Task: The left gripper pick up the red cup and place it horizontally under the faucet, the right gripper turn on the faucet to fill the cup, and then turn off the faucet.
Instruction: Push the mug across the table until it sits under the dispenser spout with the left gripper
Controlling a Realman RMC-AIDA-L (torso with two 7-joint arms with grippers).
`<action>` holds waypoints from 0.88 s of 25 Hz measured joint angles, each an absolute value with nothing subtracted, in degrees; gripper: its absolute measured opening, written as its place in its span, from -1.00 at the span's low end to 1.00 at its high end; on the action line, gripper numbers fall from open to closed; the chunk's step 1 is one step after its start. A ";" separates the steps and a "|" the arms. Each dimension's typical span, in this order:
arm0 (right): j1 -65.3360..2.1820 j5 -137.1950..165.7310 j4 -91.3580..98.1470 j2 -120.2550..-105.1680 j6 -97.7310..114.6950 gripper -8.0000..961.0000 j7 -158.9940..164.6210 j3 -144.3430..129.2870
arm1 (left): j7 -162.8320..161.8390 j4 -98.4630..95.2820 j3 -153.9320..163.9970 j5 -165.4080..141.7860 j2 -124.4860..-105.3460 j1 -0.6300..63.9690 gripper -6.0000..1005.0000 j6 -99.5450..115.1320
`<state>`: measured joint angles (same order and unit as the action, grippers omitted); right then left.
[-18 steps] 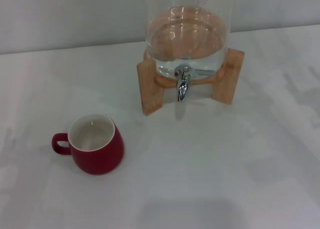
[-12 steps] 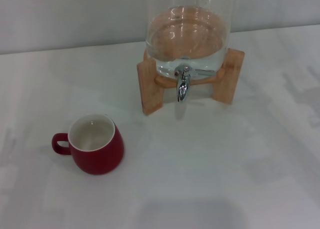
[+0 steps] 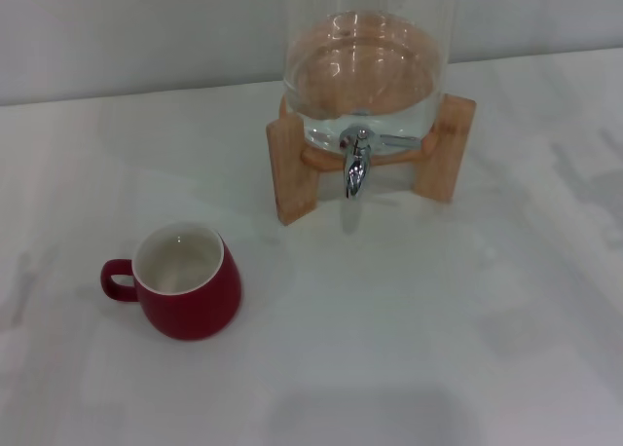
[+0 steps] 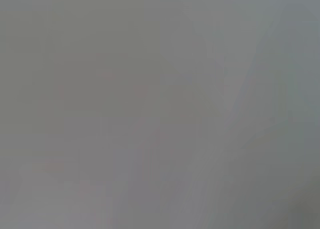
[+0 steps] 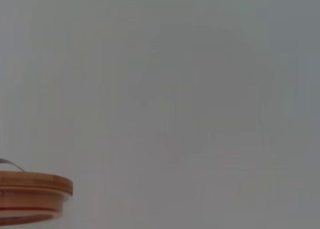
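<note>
- Red cup (image 3: 188, 288): stood upright on the white table (image 3: 438, 310) at the left, handle turned to the left, cream inside seen bare; nothing is touching it.
- Faucet (image 3: 356, 166): chrome, spout pointed down, fixed to the glass dispenser (image 3: 368, 71) in its wooden stand (image 3: 295, 168), set well apart from the cup, farther back and to the right.
- Wooden lid (image 5: 32, 195): shown in the right wrist view only, at the frame edge.
- Left gripper, right gripper: neither is shown in any view; opening and contents cannot be told.
</note>
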<state>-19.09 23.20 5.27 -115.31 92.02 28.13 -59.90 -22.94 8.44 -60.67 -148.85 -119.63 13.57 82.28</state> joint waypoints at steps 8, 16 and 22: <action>-19.24 23.45 5.27 -115.31 92.02 0.62 28.13 -59.97 | -22.94 8.56 -58.49 -149.08 -119.79 13.41 0.73 79.40; -19.14 23.64 5.21 -115.31 91.98 0.62 28.12 -60.04 | -22.52 9.93 -54.72 -149.07 -119.73 14.91 0.73 76.63; -19.11 23.65 4.77 -115.31 91.98 0.62 28.13 -60.20 | -22.09 11.76 -51.76 -149.13 -119.73 15.46 0.73 73.67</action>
